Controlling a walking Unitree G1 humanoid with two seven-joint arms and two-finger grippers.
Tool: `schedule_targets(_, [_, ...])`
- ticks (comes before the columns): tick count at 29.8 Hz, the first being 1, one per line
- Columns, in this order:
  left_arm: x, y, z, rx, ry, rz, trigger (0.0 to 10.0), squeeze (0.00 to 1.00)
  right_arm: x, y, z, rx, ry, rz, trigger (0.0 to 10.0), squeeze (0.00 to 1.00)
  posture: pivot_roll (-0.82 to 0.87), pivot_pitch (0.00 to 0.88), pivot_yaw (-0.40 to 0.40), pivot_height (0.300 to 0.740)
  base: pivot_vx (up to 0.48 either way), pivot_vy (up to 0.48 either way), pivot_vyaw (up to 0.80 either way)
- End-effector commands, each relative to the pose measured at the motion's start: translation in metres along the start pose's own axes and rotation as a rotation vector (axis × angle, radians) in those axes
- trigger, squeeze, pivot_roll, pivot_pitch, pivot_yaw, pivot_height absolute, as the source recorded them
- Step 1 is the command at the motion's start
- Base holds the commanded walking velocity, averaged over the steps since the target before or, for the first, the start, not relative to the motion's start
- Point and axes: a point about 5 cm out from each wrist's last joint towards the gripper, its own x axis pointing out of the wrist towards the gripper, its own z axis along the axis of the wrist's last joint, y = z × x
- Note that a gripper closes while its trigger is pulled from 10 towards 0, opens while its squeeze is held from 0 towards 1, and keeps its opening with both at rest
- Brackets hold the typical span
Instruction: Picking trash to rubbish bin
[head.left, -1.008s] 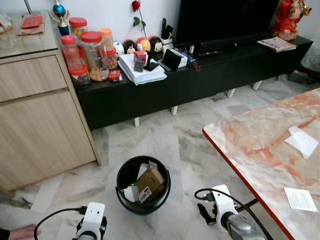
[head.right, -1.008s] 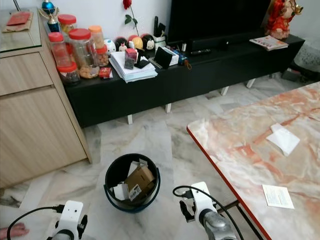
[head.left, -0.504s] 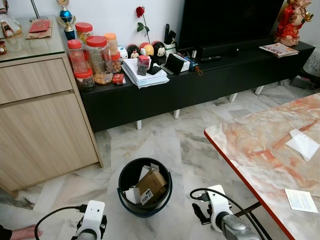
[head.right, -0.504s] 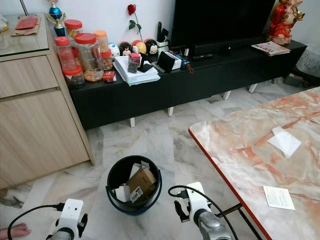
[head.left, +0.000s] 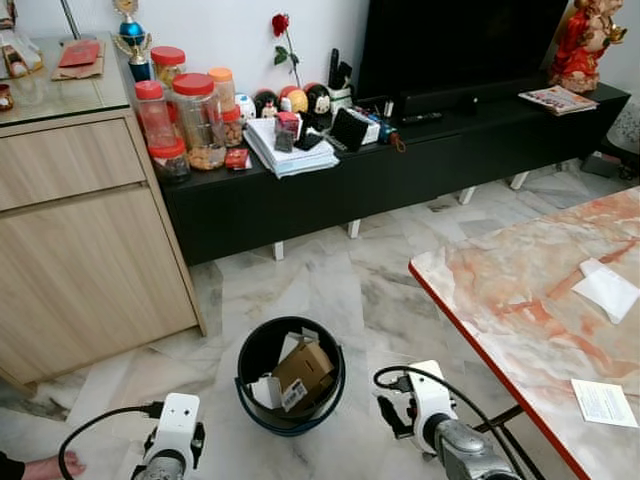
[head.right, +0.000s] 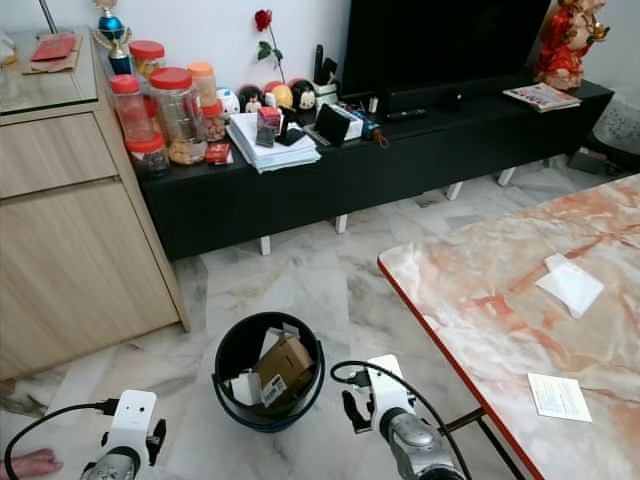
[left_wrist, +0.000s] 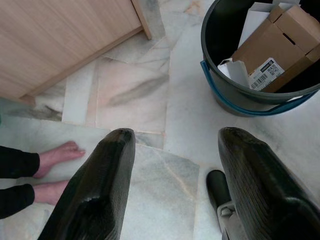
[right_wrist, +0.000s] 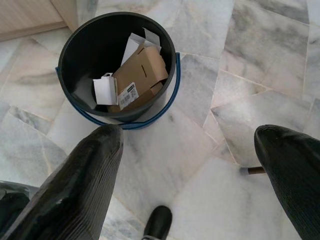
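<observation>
Trash, a brown cardboard box (right_wrist: 141, 75) among white paper scraps, is lying inside the round black plastic bin (head.left: 258, 345). Beside the bin, left gripper (left_wrist: 172, 192) and right gripper (right_wrist: 187, 187) are hanging spread, grasping nothing. Stepping closer risks toppling the bin.

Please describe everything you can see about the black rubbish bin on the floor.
The rubbish bin is a round black bucket, plastic by its look, with a blue handle folded down around its rim. It stands upright on the marble floor, between the wooden cabinet and the marble-patterned table, touching neither. It is open, without a lid, and partly filled: a brown cardboard box with a barcode label lies tilted inside among white paper pieces.
</observation>
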Motion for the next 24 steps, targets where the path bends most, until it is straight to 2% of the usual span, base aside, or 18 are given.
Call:
schedule_targets(1, [-0.001,0.002,-0.004,-0.001,0.022,0.005,10.0,0.0,0.001,-0.001,0.004,0.012,-0.008,-0.01,10.0,0.0,-0.01,0.0,-0.044,0.74,0.0,0.0,0.0])
schedule_targets(4, [-0.001,0.003,-0.004,0.0,0.026,0.007,10.0,0.0,0.001,-0.001,0.004,0.014,-0.006,-0.01,10.0,0.0,0.0,0.0,-0.04,0.74,0.0,0.0,0.0])
schedule_targets(9, [-0.001,0.005,-0.006,-0.007,0.035,0.014,10.0,0.0,-0.001,-0.003,-0.006,-0.075,0.063,-0.027,10.0,0.0,0.0,0.0,-0.037,0.74,0.0,0.0,0.0])
schedule_targets(11, [-0.003,0.006,-0.011,-0.018,0.063,0.022,10.0,0.0,-0.003,-0.007,-0.013,-0.031,0.082,-0.046,10.0,0.0,0.0,0.0,-0.035,0.74,0.0,0.0,0.0])
schedule_targets(15, [-0.003,0.006,-0.013,-0.021,0.066,0.022,10.0,0.0,-0.003,-0.007,-0.013,-0.009,0.072,-0.044,10.0,0.0,0.0,0.0,-0.031,0.74,0.0,0.0,0.0])
schedule_targets(24, [-0.003,0.007,-0.011,-0.017,0.063,0.023,10.0,0.0,-0.002,-0.004,-0.011,-0.001,0.059,-0.042,10.0,0.0,0.0,0.0,-0.03,0.74,0.0,0.0,0.0])
